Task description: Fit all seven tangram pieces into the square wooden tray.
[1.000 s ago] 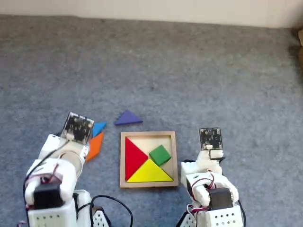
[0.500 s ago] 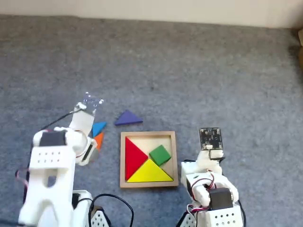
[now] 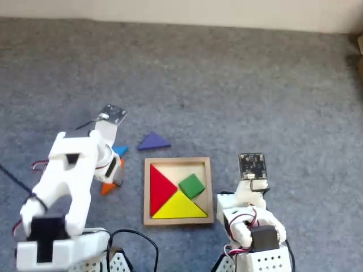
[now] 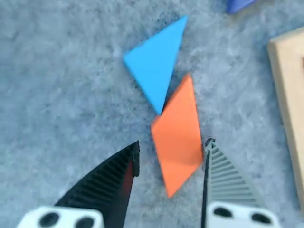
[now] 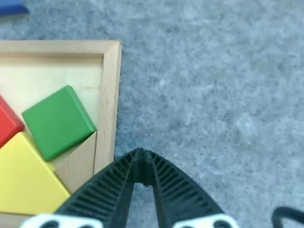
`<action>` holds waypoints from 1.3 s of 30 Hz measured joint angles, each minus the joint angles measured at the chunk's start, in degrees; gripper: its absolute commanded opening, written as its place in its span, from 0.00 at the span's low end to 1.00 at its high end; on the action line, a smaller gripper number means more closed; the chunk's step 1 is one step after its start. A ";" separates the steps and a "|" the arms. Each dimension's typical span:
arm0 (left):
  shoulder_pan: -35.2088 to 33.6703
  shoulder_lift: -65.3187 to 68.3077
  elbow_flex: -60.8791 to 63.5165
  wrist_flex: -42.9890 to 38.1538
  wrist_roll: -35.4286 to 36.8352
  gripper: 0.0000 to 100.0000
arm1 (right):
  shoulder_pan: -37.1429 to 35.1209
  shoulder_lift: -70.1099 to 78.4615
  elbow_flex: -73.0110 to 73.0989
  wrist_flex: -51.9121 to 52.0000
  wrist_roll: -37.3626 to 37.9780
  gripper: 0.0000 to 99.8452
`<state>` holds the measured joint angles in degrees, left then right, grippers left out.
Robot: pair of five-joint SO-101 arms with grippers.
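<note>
The left gripper (image 4: 173, 142) hangs released over the orange parallelogram (image 4: 178, 128), one finger on each side of it, left of the wooden tray (image 3: 178, 162). A blue triangle (image 4: 156, 61) lies against the parallelogram's far end. A purple triangle (image 3: 153, 141) lies just beyond the tray. In the tray sit a red triangle (image 3: 160, 187), a yellow triangle (image 3: 179, 207) and a green square (image 3: 191, 185). The right gripper (image 5: 141, 159) is clenched on nothing, over the carpet (image 3: 255, 85) just right of the tray.

Grey carpet (image 3: 227, 85) runs back to a pale wall (image 3: 170, 8).
</note>
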<state>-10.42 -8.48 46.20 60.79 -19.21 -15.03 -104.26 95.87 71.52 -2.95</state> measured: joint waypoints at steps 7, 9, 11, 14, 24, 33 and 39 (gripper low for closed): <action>1.49 8.79 -6.33 0.18 0.09 0.07 | 0.00 0.00 0.00 0.00 0.00 0.00; 2.29 9.32 -6.42 0.18 0.09 0.05 | 0.00 0.00 0.00 0.00 0.00 0.00; 3.16 9.32 -6.51 0.79 0.00 0.02 | 0.00 0.00 0.00 0.00 0.00 0.00; 4.75 9.32 -7.47 2.73 0.00 0.00 | 0.00 0.00 0.00 0.00 0.00 0.00; 6.86 -3.34 -6.07 6.51 0.00 0.00 | 0.00 0.00 0.00 0.00 0.00 0.00; 17.14 -10.46 -6.07 6.77 -7.65 0.00 | 0.00 0.00 0.00 0.00 0.00 0.00; 24.79 -9.32 -7.21 6.86 -12.04 0.00 | 0.00 0.00 0.00 0.00 0.00 0.00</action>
<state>14.37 -17.80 38.99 67.65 -31.25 -15.03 -104.26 95.87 71.52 -2.95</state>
